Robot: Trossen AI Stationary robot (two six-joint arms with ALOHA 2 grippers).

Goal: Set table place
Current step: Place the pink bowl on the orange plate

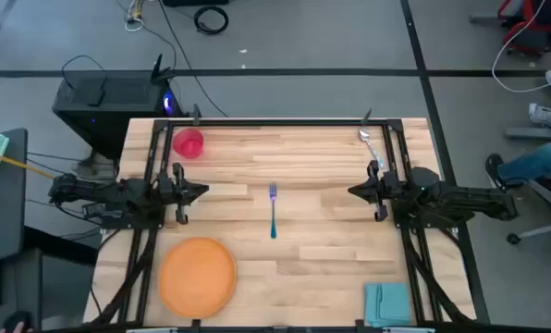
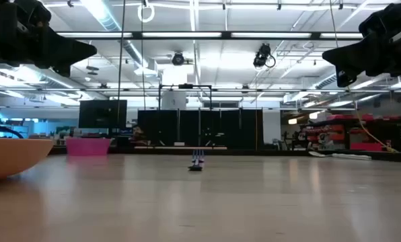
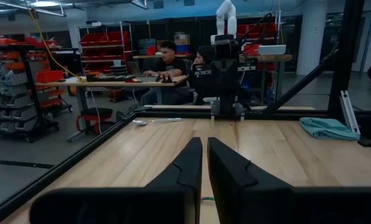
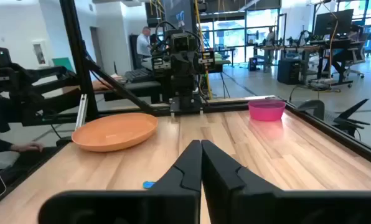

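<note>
The blue-handled fork (image 1: pixel 273 211) lies flat at the middle of the wooden table (image 1: pixel 312 268), and shows small in the low view (image 2: pixel 197 163). The orange plate (image 1: pixel 197 274) rests near the front left and shows in the right wrist view (image 4: pixel 116 130). The pink cup (image 1: pixel 189 143) stands at the far left. The silver spoon (image 1: pixel 369 143) lies at the far right and shows in the left wrist view (image 3: pixel 155 121). My left gripper (image 1: pixel 202 191) is shut above the table's left side. My right gripper (image 1: pixel 353 191) is shut above the right side. Both hold nothing.
A folded teal napkin (image 1: pixel 387 302) lies at the front right corner. Black rails (image 1: pixel 152 166) run along the left and right sides. People sit at desks beyond the table in the left wrist view (image 3: pixel 167 59).
</note>
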